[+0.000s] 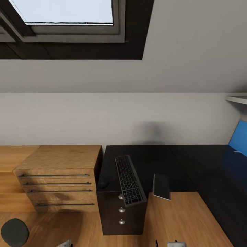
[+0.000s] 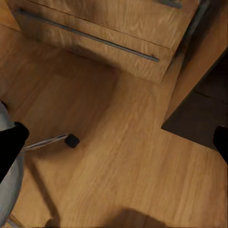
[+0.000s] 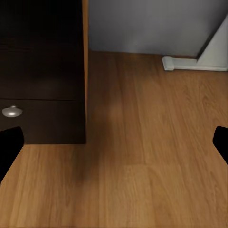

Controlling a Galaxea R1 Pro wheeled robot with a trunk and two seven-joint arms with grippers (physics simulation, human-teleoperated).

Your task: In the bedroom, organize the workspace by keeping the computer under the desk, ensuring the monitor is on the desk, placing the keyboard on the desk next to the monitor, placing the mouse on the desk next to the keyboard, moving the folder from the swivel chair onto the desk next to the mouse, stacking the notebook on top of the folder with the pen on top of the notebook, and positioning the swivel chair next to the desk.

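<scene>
desk [image 1: 192, 164] glossy black | keyboard [image 1: 129, 180] slim, overhanging | left pincer [image 2: 114, 142], right pincer [image 3: 114, 142] wide apart, empty

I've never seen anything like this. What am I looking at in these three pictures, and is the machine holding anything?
These are simulator renders from a wheeled robot with two arms. The big picture comes from a camera on its head, looking forward and down at a glossy black desk. On it lie a long keyboard, overhanging the front edge, a small dark mouse and a thin dark notebook, also jutting past the edge. A wooden drawer chest stands beside it.

The other two pictures come from cameras on the arms, looking along each gripper's two fingers. The left gripper faces the wooden floor, with a chair's chrome leg and caster in sight. The right gripper faces floor beside dark drawers. Both are open and hold nothing.
</scene>
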